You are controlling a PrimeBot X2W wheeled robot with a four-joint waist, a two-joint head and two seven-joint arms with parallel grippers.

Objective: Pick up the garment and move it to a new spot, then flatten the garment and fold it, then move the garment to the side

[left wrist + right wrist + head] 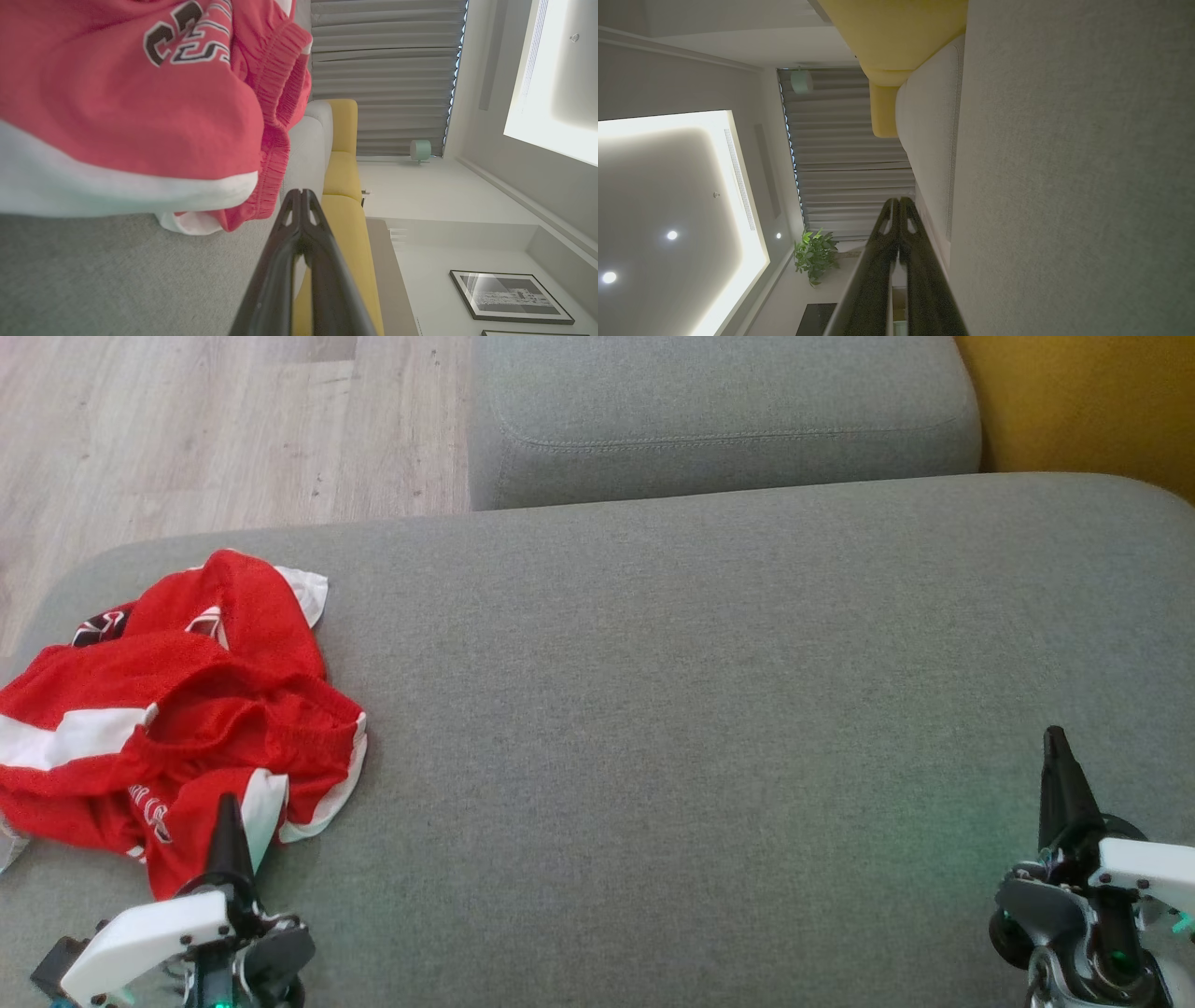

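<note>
Garment (pixel 177 709) crumpled just beyond left end effector (pixel 227 805).

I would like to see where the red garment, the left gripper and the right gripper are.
red garment (pixel 196 700): head view, middle of the crumpled red fabric.
left gripper (pixel 227 805): head view, tips of its shut fingers.
right gripper (pixel 1056 739): head view, tips of its shut fingers.

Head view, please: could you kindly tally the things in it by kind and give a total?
Garment: 1
Grey cushions: 2, near cushion and far cushion
Yellow sofa: 1
Grippers: 2, left gripper and right gripper, fingers shut
Total: 6
</note>
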